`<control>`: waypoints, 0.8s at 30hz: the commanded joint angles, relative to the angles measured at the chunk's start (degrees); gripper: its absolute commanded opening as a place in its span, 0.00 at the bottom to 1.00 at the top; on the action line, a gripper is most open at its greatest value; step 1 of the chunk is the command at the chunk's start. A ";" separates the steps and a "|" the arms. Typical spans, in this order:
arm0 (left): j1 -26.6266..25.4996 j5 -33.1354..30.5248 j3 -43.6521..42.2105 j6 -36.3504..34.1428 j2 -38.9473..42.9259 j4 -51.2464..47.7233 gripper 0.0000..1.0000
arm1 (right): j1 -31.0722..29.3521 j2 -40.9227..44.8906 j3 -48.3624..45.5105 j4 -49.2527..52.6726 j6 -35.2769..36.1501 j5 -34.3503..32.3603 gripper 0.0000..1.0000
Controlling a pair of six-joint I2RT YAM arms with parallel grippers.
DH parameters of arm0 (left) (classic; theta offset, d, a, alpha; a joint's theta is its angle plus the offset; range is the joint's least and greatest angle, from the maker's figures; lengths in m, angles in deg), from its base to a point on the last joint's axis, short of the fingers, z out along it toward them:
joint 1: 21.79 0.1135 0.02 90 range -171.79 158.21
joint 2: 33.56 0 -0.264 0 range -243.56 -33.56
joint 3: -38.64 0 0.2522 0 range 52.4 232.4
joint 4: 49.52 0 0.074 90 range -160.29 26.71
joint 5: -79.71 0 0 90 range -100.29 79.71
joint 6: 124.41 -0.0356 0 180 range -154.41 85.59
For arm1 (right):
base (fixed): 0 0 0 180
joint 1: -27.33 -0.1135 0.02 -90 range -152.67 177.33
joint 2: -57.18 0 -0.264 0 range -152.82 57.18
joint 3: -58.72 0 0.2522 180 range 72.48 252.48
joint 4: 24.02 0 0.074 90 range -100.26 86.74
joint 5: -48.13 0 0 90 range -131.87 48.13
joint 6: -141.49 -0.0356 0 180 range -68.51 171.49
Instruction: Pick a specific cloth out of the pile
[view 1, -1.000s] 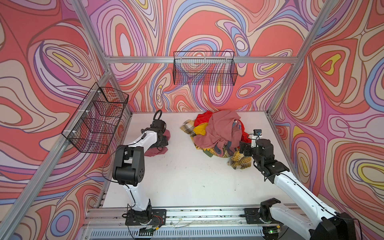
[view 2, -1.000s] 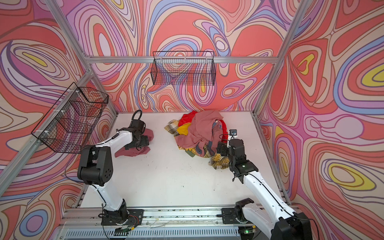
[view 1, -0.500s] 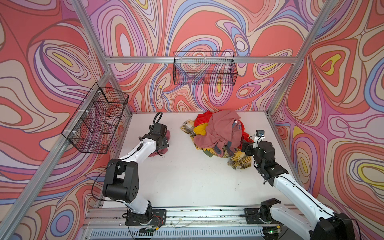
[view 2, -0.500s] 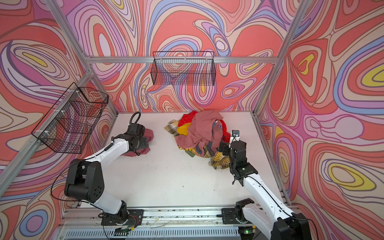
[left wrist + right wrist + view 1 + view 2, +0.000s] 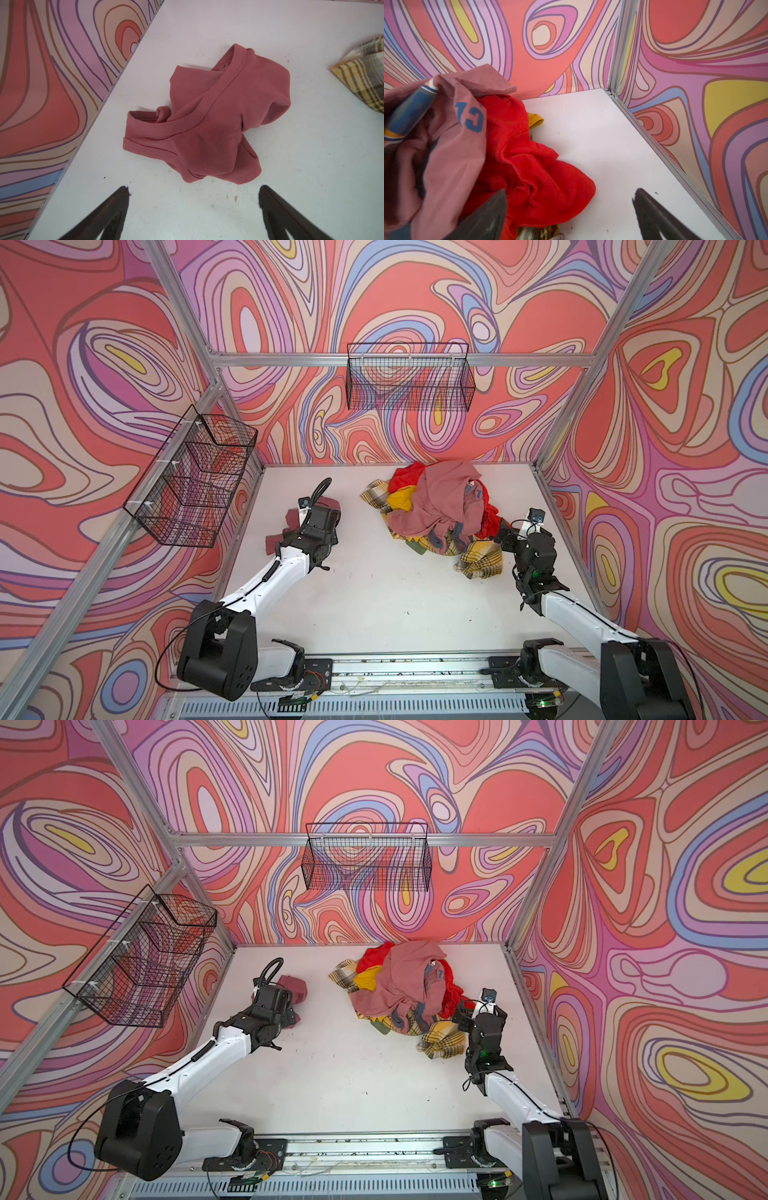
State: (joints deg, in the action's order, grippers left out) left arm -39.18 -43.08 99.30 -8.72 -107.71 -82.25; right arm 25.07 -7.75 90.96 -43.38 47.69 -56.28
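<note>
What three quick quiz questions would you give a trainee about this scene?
1. Which gripper is at the pile?
2. True or false: the left gripper is shut on the cloth.
3. The cloth lies: A on the pile; B alone on the table; C under the pile.
Key: 1 the right gripper; 2 false, it is open; 3 B.

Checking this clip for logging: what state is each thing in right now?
pile, heaped, big pink garment on top
cloth, crumpled on the table, apart from the pile, unheld
left gripper, open, empty, near the cloth
right gripper, open, empty, at the pile's edge
</note>
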 commanded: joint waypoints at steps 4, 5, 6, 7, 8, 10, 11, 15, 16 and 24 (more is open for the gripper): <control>-0.34 -3.44 -5.91 -3.72 5.26 7.65 1.00 | 1.23 -10.07 -2.27 -16.40 -0.24 6.27 0.98; -0.32 -3.81 -6.57 -3.77 5.79 7.99 1.00 | 1.30 -11.95 -2.44 -18.28 -0.38 6.65 0.98; -0.34 -4.17 -7.08 -3.89 6.16 8.27 1.00 | 1.33 -13.50 -2.56 -20.30 -0.57 6.66 0.98; -0.36 -4.63 -7.57 -4.28 6.46 8.79 1.00 | 1.35 -15.43 -2.74 -22.86 -0.52 6.35 0.97; -0.36 -4.89 -8.15 -4.98 6.65 9.82 1.00 | 1.30 -17.41 -2.89 -25.43 -0.37 6.06 0.97; -0.36 -5.88 -9.41 -6.00 7.02 12.10 1.00 | 1.30 -21.02 -3.01 -30.17 0.42 5.44 0.97; -0.37 -6.57 -10.27 -6.56 7.09 13.72 1.00 | 1.31 -22.41 -3.13 -32.25 1.27 5.52 0.97; -0.36 -8.72 -13.66 -10.09 7.99 22.30 1.00 | 1.31 -29.76 -2.31 -38.52 1.19 5.22 0.97; -0.35 -9.95 -14.75 -12.38 7.77 26.43 1.00 | 1.36 -32.96 -1.92 -40.59 1.49 5.88 0.97; -0.05 -15.86 -29.50 -32.94 -9.01 83.69 1.00 | 1.32 -33.67 7.61 -23.93 1.25 4.62 0.98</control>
State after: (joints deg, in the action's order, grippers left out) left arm -39.37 -56.70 73.57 -32.68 -110.77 -28.06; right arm 26.18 -41.26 94.59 -73.22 48.68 -51.30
